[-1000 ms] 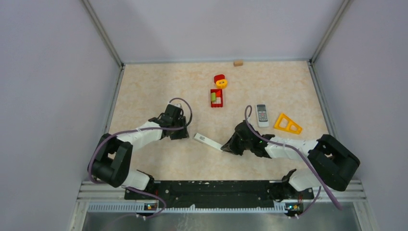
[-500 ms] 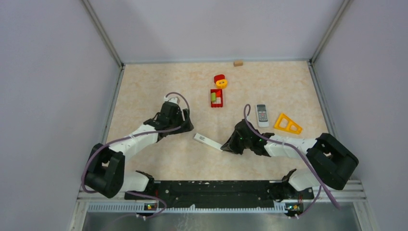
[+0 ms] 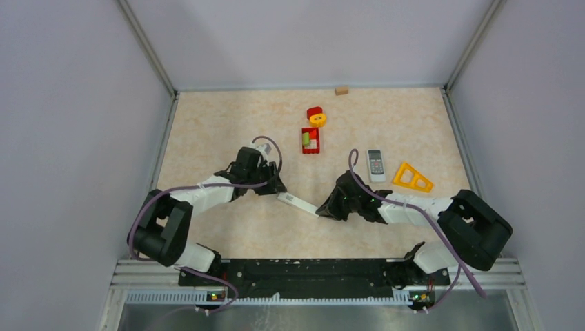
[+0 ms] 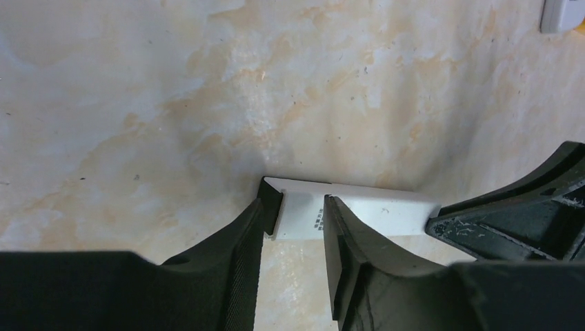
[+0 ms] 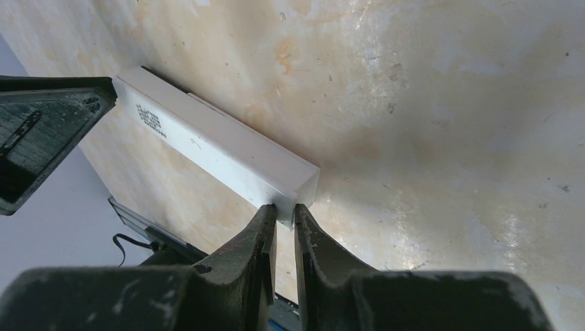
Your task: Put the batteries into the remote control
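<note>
The white remote control [image 3: 298, 203] lies flat on the worktop [image 3: 221, 124], stretched between the two tools. The left tool [image 4: 293, 207] stands open over the end nearest it. One finger [image 4: 245, 241] sits just off the remote's dark end face, the other crosses its white top, and the end shows in the gap between them. The right tool [image 5: 281, 210] meets the opposite end. Its fingers are set nearly together with only a thin slit, tips against the end corner; whether they pinch it I cannot tell. Just beyond the right tool lie a grey remote [image 3: 376, 165] and a yellow triangular frame [image 3: 412, 177]. Beyond the left tool, well apart, sits a red tray [image 3: 315, 149].
</note>
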Available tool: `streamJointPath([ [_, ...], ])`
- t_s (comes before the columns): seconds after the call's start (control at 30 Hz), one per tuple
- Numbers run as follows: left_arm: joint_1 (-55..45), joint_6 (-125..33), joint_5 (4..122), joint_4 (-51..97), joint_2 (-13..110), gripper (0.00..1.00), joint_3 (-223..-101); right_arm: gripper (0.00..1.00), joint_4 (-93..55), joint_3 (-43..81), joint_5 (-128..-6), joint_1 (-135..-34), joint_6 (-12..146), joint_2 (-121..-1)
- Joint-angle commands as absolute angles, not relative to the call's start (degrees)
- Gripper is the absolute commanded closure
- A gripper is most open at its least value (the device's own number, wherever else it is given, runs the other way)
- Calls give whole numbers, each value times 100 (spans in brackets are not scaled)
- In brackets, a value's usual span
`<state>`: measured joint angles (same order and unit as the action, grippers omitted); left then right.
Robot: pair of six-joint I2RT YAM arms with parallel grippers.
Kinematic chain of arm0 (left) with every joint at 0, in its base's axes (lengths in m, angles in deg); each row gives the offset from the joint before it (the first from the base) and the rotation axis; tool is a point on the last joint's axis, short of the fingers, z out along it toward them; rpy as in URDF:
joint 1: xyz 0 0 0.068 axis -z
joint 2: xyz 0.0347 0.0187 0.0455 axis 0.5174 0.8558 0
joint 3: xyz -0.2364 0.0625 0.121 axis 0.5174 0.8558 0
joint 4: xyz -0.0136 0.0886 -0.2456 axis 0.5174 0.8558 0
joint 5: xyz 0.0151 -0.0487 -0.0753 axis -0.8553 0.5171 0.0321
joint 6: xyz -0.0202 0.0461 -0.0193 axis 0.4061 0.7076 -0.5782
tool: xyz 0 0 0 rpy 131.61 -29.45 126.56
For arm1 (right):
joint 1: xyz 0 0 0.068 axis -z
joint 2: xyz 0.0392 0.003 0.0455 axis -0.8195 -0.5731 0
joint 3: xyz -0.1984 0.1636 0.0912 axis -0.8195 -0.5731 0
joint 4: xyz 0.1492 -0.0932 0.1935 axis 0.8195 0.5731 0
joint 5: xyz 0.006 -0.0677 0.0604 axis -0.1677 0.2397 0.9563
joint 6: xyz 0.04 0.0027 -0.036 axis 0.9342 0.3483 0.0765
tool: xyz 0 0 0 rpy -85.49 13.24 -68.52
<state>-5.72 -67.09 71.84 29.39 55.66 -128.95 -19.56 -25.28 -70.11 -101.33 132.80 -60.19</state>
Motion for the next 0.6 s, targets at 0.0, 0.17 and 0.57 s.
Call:
streamJointPath([
  [0.0, -593, -6620, 7567, 2554, 5669, 64, -12711, 84, -1709, -2436, -7020, -10093, 13222, -6187],
  [0.17, -596, -6613, 7614, 2554, 5703, 68, -12502, 84, -1727, -2453, -7027, -10093, 13246, -6186],
  [0.57, -593, -6596, 7553, 2554, 5923, 82, -12209, 84, -1803, -2397, -6937, -10092, 13212, -6257],
])
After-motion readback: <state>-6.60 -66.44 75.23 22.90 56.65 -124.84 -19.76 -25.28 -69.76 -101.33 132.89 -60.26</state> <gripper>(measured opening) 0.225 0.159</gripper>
